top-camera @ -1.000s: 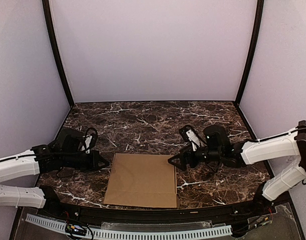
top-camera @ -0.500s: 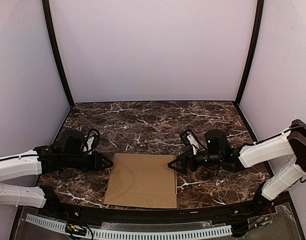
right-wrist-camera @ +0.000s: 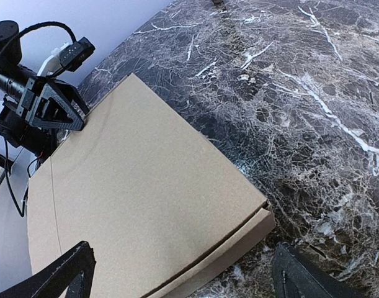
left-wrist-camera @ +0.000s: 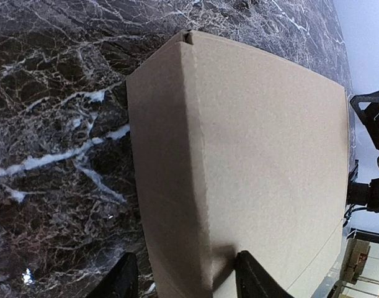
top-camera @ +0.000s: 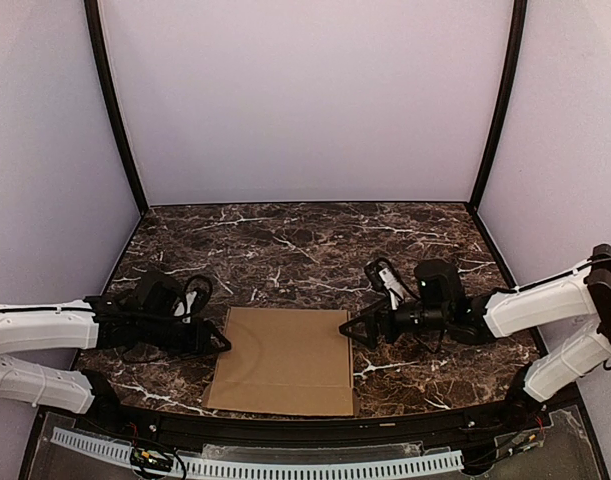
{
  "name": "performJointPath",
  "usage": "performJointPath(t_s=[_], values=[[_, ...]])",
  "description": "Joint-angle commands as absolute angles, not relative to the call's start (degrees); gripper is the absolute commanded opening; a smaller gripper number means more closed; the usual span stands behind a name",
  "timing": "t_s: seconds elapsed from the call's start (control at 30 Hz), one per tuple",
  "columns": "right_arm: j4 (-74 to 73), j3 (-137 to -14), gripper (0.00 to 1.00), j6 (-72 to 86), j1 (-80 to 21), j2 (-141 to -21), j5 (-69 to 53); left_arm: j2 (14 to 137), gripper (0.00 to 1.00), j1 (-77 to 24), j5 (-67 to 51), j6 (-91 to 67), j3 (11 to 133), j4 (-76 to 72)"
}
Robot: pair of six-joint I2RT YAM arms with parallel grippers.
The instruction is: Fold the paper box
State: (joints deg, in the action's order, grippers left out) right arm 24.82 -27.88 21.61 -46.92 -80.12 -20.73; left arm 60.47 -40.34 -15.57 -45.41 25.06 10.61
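One broad counter of dark veined marble, under everything. On it, toward the near edge and about midway between the two arms, the paper box: brown cardboard, already closed into a shallow mailer, lying flat with the lid down.

Looks light, fairly stiff across the flat top, softer along edges and seams. Likely to skate on the polished stone if pushed from one side only, and to dent or crease if pinched hard. Best taken by the thin side walls or a rim, from both sides at once; no purchase to be had on the wide top. Judged nearly or wholly done, with perhaps only a lid or tab left to press home. Front flap tucked or not: cannot tell from these views.

On the left, low over the stone, the left tool: fingers part-way apart, astride the box's left edge in the wrist view, one finger outside over the counter, the other over the top. No pinch seen, nothing carried.

On the right, the right tool: spread as wide as can be, just beside the box's right edge near the far corner, holding nothing. From its own wrist, that corner framed between the two fingers, neither seen to touch it.
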Motion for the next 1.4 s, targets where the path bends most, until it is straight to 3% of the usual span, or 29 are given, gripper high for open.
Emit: performJointPath(t_s=[0.0,0.1,0.3,1.37], values=[[25.2,-26.4,0.99,23.0,-46.5,-80.1,-20.2,61.1,0.43,-40.3,-16.5,-45.6,23.4,9.4],[26.4,-25.6,0.99,24.4,-46.6,-80.5,-20.6,60.7,0.25,-40.3,-15.9,-45.4,22.8,9.6],[31.7,-24.0,0.99,28.7,-46.6,-82.4,-22.9,60.3,0.02,-40.3,-15.3,-45.7,21.1,9.7],[50.0,-17.1,0.99,53.5,-51.8,-92.7,-17.8,55.8,0.01,-39.6,-12.6,-52.7,8.4,3.6]])
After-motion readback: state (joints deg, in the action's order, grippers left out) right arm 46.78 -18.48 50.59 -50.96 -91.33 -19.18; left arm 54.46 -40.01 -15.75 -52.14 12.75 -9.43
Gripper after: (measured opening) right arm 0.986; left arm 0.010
